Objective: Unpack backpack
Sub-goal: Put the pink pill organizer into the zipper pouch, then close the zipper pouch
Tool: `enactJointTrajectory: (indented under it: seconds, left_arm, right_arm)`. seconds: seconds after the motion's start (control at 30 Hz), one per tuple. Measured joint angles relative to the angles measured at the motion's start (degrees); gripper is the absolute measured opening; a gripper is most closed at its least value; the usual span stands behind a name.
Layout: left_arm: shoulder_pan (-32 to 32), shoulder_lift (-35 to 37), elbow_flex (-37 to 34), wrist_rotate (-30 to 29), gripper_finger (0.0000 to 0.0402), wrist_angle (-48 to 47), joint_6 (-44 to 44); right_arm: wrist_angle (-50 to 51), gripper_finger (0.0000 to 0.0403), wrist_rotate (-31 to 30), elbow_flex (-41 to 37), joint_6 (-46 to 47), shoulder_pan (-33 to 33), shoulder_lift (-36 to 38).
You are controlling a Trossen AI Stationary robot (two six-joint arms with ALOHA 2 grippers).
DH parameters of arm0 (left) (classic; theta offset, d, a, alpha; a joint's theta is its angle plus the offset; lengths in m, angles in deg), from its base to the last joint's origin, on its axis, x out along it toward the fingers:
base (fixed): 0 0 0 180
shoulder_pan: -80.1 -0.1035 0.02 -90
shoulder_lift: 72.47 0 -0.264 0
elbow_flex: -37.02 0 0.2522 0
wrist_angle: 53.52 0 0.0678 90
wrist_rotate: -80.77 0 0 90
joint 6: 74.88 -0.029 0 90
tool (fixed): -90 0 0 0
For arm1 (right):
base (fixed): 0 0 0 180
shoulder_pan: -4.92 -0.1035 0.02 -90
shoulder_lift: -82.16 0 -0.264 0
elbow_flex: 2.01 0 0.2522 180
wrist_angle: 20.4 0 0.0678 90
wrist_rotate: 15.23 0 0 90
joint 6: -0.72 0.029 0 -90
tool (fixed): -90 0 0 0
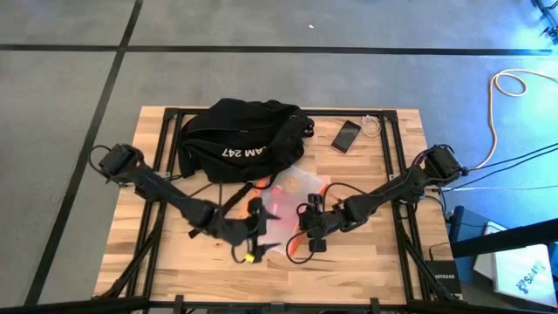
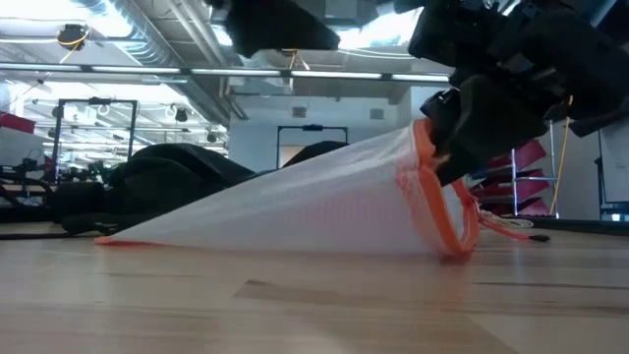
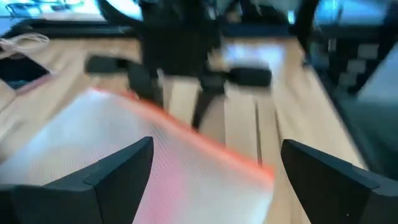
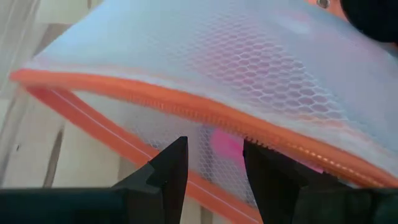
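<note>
Translucent white mesh pouch (image 1: 292, 194), orange zip edging: on bench, beside black fabric backpack (image 1: 240, 139). Right gripper (image 4: 214, 165) jaws part-open at rim; left gripper (image 3: 211, 180) jaws spread, adjacent.

Workshop: exposed ceiling ducts (image 2: 147, 44), metal racks (image 2: 93, 133)

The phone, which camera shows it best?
The high view: the phone lies whole on the table's far side, right of the backpack. The left wrist view catches only a blurred corner; the other views miss it.
</note>
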Motion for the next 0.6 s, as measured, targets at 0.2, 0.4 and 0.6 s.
enactJointTrajectory:
  seconds: [0.2, 0.4, 0.6]
  left_arm:
    - [1.7, -0.6, 0.0, -6.8, 0.0337, -5.2, -0.9]
    - [-3.2, -0.6, 0.0, -9.4, 0.0337, 0.2, -7.6]
    - [-12.7, -1.1, 0.0, -4.6, 0.0337, 3.0, -9.1]
  right_arm:
    - [10.4, 0.0137, 7.1, 0.1, 5.1, -1.2, 0.4]
    - [21.2, 0.0137, 4.1, 0.0, 12.4, -5.6, 2.7]
    - [33.0, 0.0137, -4.5, -0.9, 20.7, -7.3, 5.6]
